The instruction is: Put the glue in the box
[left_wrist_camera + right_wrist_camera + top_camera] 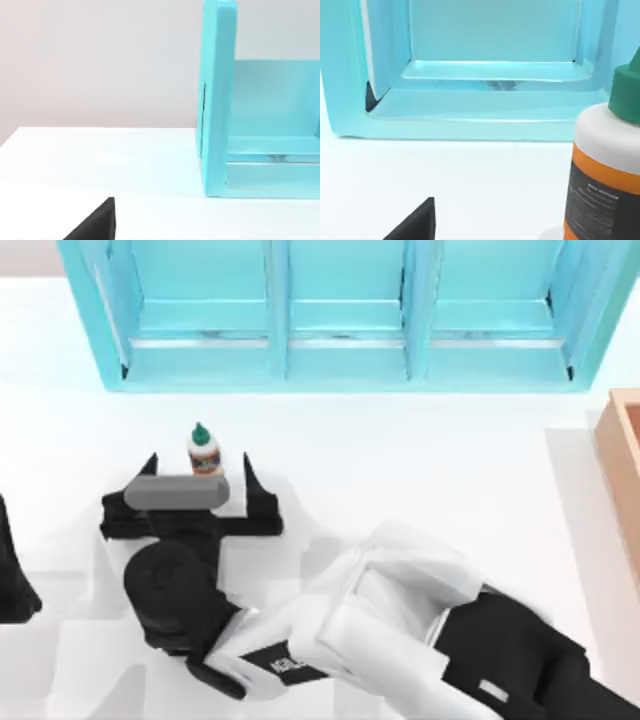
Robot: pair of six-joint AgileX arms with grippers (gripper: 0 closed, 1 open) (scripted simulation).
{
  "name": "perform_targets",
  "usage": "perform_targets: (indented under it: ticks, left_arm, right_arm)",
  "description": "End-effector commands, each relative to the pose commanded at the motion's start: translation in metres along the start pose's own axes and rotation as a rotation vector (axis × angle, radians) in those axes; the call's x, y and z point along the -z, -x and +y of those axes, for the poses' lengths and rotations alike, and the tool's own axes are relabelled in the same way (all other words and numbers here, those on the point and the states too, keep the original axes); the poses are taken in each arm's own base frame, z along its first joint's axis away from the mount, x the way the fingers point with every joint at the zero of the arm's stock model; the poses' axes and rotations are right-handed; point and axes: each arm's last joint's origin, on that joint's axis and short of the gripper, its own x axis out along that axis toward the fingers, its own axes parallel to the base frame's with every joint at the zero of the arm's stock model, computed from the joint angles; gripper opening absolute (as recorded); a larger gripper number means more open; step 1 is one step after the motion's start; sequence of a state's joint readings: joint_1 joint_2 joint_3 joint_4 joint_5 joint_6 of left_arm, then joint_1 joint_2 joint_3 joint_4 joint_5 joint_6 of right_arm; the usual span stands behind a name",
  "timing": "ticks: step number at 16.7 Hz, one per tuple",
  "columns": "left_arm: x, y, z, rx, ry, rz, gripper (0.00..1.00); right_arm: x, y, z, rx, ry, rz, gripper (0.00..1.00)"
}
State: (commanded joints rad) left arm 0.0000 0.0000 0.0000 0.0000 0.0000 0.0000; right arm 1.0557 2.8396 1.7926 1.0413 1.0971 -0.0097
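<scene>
Right tool (199,472) agape around glue (203,451)

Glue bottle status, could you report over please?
Right claw open, fingers either side of the glue, not closed. Glue upright on table. Box at right edge. Left arm parked at left edge.

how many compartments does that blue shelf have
3: the shelf at the table's far edge has a left, a middle and a right compartment, side by side.
</scene>
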Motion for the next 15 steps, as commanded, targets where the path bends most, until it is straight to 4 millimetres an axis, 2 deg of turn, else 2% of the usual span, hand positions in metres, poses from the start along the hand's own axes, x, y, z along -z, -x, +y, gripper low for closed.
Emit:
perform_targets:
  ticks: [3, 7, 15]
  left_arm:
    - [0.0, 0.0, 0.0, 0.0, 0.0, 0.0, 1.0]
    - [0.0, 0.0, 0.0, 0.0, 0.0, 0.0, 1.0]
    - [0.0, 0.0, 0.0, 0.0, 0.0, 0.0, 1.0]
  right_arm:
    - [0.0, -0.024, -0.003, 0.0, 0.002, 0.001, 1.0]
    - [0.0, -0.024, -0.003, 0.0, 0.003, 0.001, 1.0]
    - [0.0, -0.024, -0.003, 0.0, 0.003, 0.001, 0.4]
